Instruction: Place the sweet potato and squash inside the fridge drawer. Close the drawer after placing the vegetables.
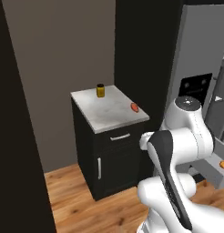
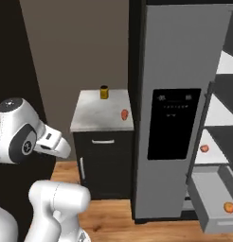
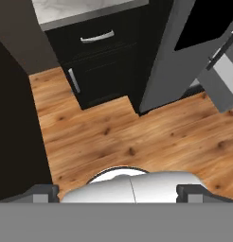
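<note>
My jaws hang empty over the wood floor (image 3: 137, 137), finger tips (image 3: 40, 193) spread wide apart, nothing between them. Fridge drawer (image 2: 210, 196) is pulled out low on the right, one orange vegetable (image 2: 228, 207) already in it. Other orange vegetable (image 2: 124, 114) lies on the table (image 2: 94, 116) near the jar (image 2: 104, 92). Next: swing up over the table, descend straight, close across its narrow width.

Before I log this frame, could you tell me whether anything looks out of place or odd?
Nothing looks damaged or spilled. The fridge drawer stands pulled out with one orange vegetable in it, while another orange-red vegetable lies on the counter near a small jar.
</note>
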Tool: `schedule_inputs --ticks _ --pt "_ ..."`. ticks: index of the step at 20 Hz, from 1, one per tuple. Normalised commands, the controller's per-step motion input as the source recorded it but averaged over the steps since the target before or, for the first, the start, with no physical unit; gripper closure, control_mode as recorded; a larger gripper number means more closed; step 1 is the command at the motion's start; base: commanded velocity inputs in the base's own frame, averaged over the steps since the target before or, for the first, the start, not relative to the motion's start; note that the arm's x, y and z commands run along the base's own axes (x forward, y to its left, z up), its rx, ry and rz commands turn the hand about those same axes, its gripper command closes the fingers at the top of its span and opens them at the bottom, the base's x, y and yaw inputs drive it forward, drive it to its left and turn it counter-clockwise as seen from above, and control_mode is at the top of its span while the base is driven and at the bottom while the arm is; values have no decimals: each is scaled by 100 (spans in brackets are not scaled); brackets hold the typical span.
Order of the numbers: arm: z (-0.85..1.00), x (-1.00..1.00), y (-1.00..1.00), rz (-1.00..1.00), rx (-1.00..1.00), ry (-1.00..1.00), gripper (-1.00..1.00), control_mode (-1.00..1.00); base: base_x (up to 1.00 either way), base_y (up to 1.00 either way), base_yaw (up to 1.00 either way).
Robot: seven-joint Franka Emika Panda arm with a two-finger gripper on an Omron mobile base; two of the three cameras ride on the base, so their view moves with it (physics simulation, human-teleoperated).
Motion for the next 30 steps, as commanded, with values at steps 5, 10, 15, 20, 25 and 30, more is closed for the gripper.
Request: schedule_inputs --ticks 5,10,15,20,25,30 --pt "0 0 0 0 0 0 -100 100 95 14 0" --pt "0 0 0 0 0 0 -100 100 82 -1 0" --pt "0 0 0 0 0 0 -100 100 65 -1 0" --pt "0 0 0 0 0 0 -100 100 43 -23 0" --pt "0 0 0 0 0 0 -100 100 28 -47 0" --pt "0 0 0 0 0 0 -100 100 23 -35 0"
